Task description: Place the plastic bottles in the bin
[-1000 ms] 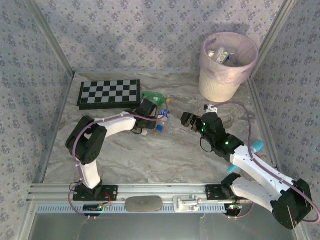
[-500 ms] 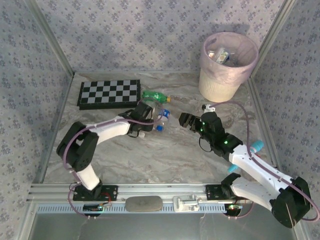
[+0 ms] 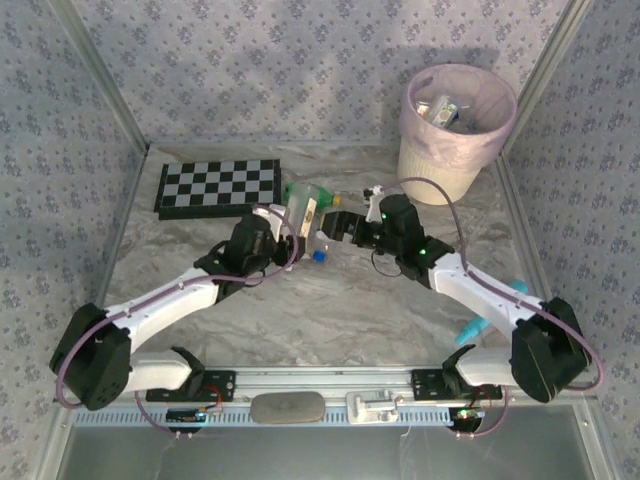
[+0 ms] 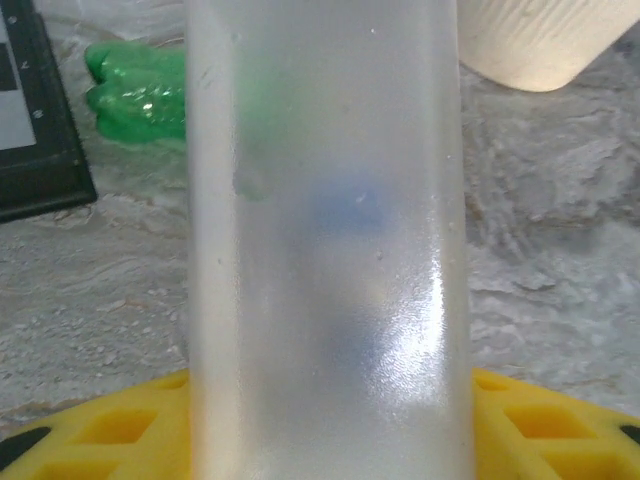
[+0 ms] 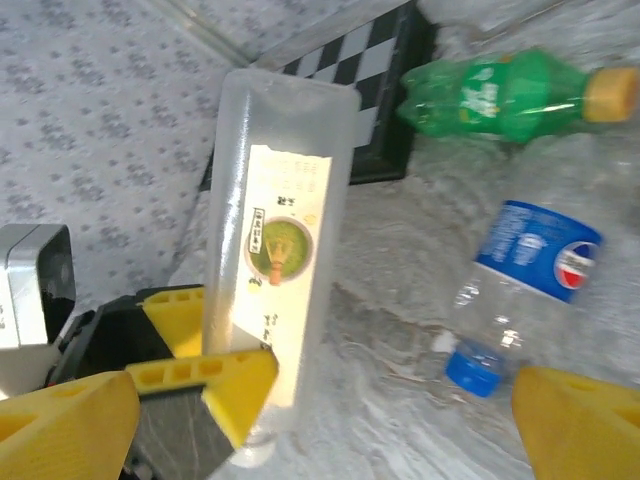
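Observation:
My left gripper [image 3: 296,228] is shut on a frosted, square-sided plastic bottle [image 3: 306,205] and holds it upright off the table; its white label with a green picture faces the right wrist camera [image 5: 285,230]. Up close, that bottle [image 4: 325,250] stands between my yellow fingers [image 4: 90,430]. My right gripper [image 3: 345,224] is open just right of it, apart, its fingers [image 5: 580,425] spread wide. A green bottle [image 5: 500,95] and a clear bottle with a blue label and cap [image 5: 525,270] lie on the table behind. The bin [image 3: 455,130], pink-lined, stands at the far right with bottles inside.
A folded checkerboard [image 3: 218,186] lies at the far left, close to the green bottle [image 3: 294,189]. Two teal objects [image 3: 517,290] sit by the right arm. Patterned walls close the table on three sides. The bin's base [image 4: 540,40] is just beyond the held bottle.
The left arm has swung its elbow left and toward the front and raised the frosted bottle upright in its grip. The right gripper has moved left and farther back, up beside that bottle.

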Action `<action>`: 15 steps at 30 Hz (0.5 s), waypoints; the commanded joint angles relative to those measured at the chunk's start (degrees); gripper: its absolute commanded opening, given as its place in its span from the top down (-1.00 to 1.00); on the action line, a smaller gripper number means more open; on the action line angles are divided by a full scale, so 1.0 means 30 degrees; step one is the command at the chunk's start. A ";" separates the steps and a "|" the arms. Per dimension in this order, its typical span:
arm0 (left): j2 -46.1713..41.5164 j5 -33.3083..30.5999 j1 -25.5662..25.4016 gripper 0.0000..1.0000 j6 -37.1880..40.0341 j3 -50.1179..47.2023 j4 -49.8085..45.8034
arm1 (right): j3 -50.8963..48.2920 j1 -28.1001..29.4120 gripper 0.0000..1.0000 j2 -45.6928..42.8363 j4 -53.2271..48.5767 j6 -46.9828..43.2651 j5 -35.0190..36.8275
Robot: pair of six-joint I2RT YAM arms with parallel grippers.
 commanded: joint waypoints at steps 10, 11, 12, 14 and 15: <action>-0.2470 0.1217 -0.1349 0.00 0.0215 -0.1585 0.2115 | 0.2161 0.0597 -0.94 0.3291 0.1945 0.1211 -0.2328; -0.2507 0.1243 -0.1454 0.00 0.0248 -0.1636 0.2084 | 0.2268 0.0650 -0.92 0.3462 0.2044 0.1309 -0.2434; -0.2537 0.1246 -0.1514 0.00 0.0277 -0.1699 0.2080 | 0.2356 0.0668 -0.91 0.3597 0.2136 0.1347 -0.2500; -0.2573 0.1246 -0.1661 0.01 0.0328 -0.1820 0.2153 | 0.2559 0.0722 -0.85 0.3866 0.2220 0.1419 -0.2668; -0.2589 0.1246 -0.1721 0.01 0.0339 -0.1853 0.2171 | 0.2665 0.0717 -0.81 0.3995 0.2253 0.1455 -0.2748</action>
